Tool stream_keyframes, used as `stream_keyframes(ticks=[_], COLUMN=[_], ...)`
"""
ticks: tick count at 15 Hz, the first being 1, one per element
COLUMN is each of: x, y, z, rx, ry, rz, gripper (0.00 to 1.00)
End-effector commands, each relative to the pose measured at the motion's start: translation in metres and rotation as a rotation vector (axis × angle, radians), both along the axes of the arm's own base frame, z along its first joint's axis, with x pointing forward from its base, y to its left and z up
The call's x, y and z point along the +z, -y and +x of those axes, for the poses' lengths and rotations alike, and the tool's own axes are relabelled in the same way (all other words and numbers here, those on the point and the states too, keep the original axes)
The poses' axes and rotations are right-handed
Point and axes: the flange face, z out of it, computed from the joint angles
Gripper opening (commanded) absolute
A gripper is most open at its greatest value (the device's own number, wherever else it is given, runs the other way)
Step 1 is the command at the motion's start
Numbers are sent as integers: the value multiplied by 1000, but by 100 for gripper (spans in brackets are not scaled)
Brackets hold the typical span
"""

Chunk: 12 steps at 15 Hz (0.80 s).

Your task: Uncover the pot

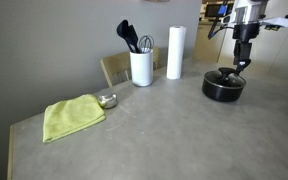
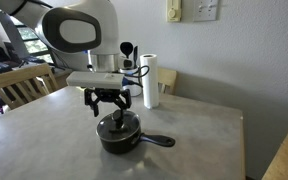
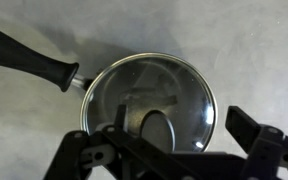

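Observation:
The small black pot [image 1: 224, 86] stands on the grey table, and it shows in both exterior views [image 2: 118, 137]. Its long black handle [image 2: 156, 141] sticks out sideways. A glass lid with a metal rim [image 3: 184, 85] covers it, with a knob [image 3: 156, 130] at its middle. My gripper [image 1: 242, 66] hangs just above the lid in both exterior views [image 2: 109, 104]. In the wrist view the gripper [image 3: 169, 140] is open, one finger on each side of the knob, holding nothing. The pot handle [image 3: 29, 58] runs to the upper left.
A white utensil holder [image 1: 141, 68] with black utensils and a white paper roll [image 1: 174, 52] stand at the wall. A yellow-green cloth [image 1: 72, 117] and a tiny metal bowl [image 1: 107, 100] lie farther along the table. A wooden chair [image 2: 24, 86] stands beside the table.

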Motion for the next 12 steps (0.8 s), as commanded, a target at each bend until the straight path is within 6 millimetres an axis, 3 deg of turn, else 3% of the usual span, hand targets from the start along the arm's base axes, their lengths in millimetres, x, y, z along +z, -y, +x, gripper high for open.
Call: stream_keyframes(ticks=[1,12], x=[-16,-19], y=[7,1], z=[10,34], rx=[23,31], ry=[-45,-34], rz=[23,-22], gripper=[100,100])
